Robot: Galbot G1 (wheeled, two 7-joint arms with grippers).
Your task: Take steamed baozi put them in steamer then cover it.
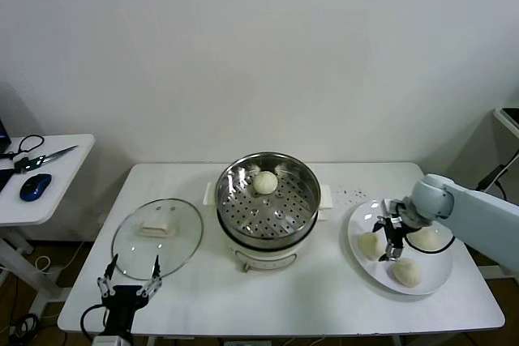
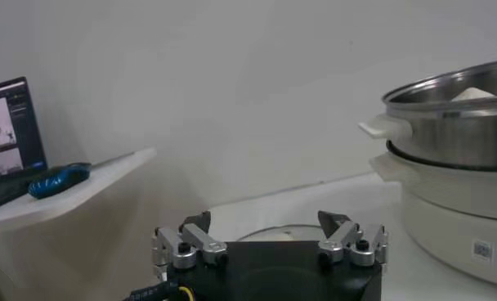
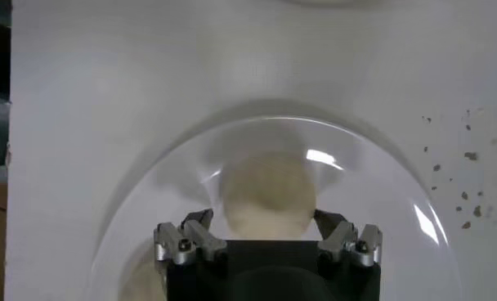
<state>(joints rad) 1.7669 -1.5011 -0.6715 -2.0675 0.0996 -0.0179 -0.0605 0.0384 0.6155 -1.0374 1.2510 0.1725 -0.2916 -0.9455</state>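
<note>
- Fingers (image 3: 198,231) of the right gripper (image 1: 394,240) are standing spread on either side of a steamed baozi (image 3: 267,196) on the white plate (image 1: 362,262), not yet pinching it (the bun is sitting between the tips in the right wrist view).
- Two more buns (image 1: 406,272) are lying on that plate near the gripper; one is partly hidden behind the arm.
- A fourth bun (image 1: 265,182) is resting on the perforated tray inside the steamer (image 1: 267,204), toward its far side.
- The cover (image 1: 157,236) is lying flat on the table (image 1: 324,297) left of the steamer, handle up.
- The left gripper (image 1: 130,277) is hanging at the table's near edge just in front of the cover, fingers spread and holding nothing.
</note>
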